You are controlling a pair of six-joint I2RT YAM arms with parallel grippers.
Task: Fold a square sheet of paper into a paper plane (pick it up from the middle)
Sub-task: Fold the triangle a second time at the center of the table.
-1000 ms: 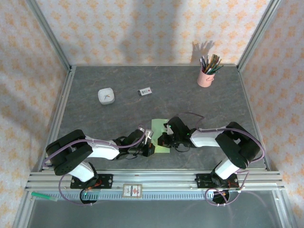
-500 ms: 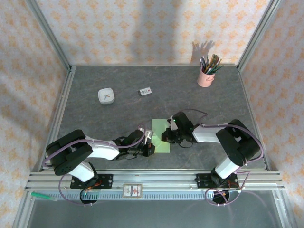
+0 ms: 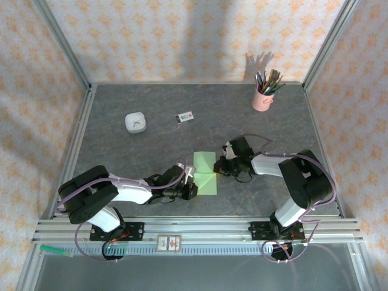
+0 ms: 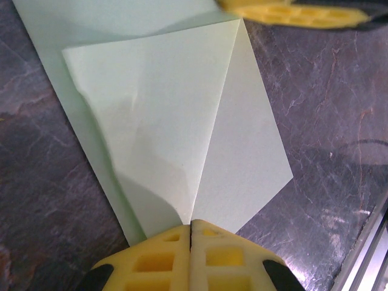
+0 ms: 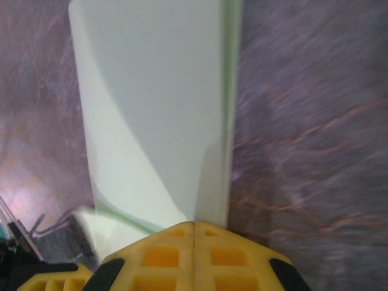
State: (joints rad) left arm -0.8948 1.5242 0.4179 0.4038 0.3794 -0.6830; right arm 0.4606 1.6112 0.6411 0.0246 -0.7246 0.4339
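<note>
Top external, arms low, left tool (image 3: 194,180), right tool (image 3: 218,170), both closed at paper (image 3: 203,162)

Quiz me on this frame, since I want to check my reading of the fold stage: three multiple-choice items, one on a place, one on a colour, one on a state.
1. Where does the pink pencil cup stand on the table?
A. near the near left corner
B. near the far right corner
C. on the paper

2. What colour is the folded sheet of paper?
A. pale green
B. blue
C. red

3. How do the left arm's fingers stand?
A. wide open
B. shut together
C. clamped on a pencil

Answers:
1 B, the cup sits close to the back wall on the right.
2 A, both wrist views show pale green paper.
3 B, the yellow tips meet with no gap at the paper's edge.
</note>
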